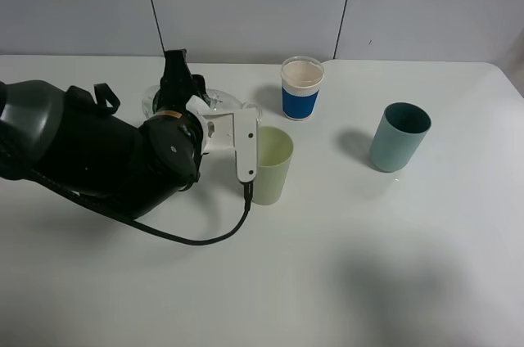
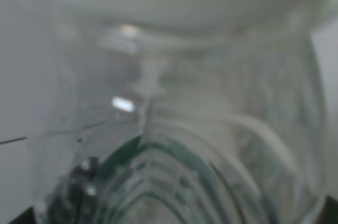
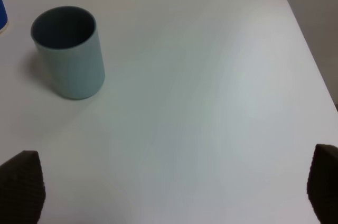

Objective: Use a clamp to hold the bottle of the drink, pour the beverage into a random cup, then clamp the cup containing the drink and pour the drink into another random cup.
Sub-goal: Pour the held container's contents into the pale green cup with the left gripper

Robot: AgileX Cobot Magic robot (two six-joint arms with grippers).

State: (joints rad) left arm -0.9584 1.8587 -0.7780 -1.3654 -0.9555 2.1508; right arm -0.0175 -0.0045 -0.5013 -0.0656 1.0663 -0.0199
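- The clear bottle (image 1: 223, 101) is held tilted above the table (image 1: 368, 273) at the tip of the left arm (image 1: 98, 146), largely hidden by it.
- Left jaws: placed at the bottle, which fills the left wrist view as a blur (image 2: 174, 129). They pinch it.
- The pale green cup (image 1: 270, 165) stands just beside the bottle, so it is judged the handiest to pour into.
- Right jaws: spread wide and empty, hanging near the teal cup (image 3: 68, 52). Judged to be waiting for the cup-to-cup pour.
- The blue-and-white cup (image 1: 301, 87) stands apart, further back.

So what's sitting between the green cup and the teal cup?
Nothing: only bare white table separates the green cup from the teal cup, seen in the high view.
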